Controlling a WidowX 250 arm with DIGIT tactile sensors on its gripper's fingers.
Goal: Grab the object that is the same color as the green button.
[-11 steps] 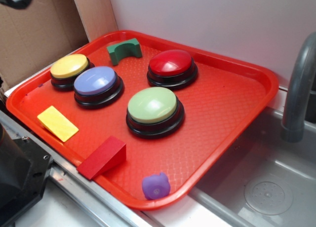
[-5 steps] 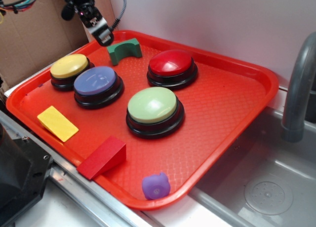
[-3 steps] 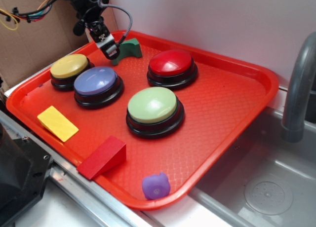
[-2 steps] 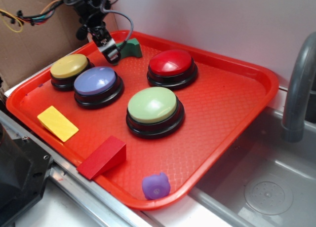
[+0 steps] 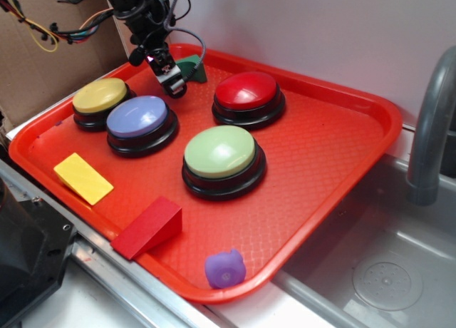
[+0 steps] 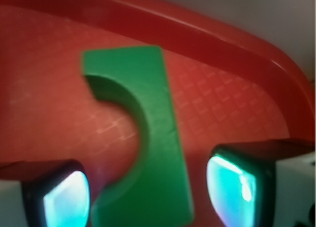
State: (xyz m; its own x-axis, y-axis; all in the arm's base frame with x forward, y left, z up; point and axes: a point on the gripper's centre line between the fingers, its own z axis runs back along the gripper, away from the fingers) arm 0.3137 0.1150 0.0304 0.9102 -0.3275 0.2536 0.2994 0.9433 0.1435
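1. The hand (image 5: 173, 80) hangs over the far left part of the red tray (image 5: 342, 135), its two fingers spread wide.
2. In the wrist view the green block (image 6: 140, 153) lies flat on the tray between the fingers (image 6: 232, 185), with clear gaps on both sides; nothing is gripped.
3. The block's arch cut-out faces the left finger; the tray's far rim runs just behind it.
4. From the outside view the green block (image 5: 191, 67) sits near the tray's far edge, partly hidden behind the hand, left of the red button (image 5: 247, 94).
5. The green button (image 5: 221, 155) stands near the tray's middle, well apart from the block.
6. The blue button (image 5: 140, 121) and yellow button (image 5: 100, 100) stand toward the left edge, the blue one just in front of the hand.
7. A flat yellow block (image 5: 83, 177) and a red wedge (image 5: 148, 227) lie along the near edge; a small purple toy (image 5: 225, 268) rests at the near rim.
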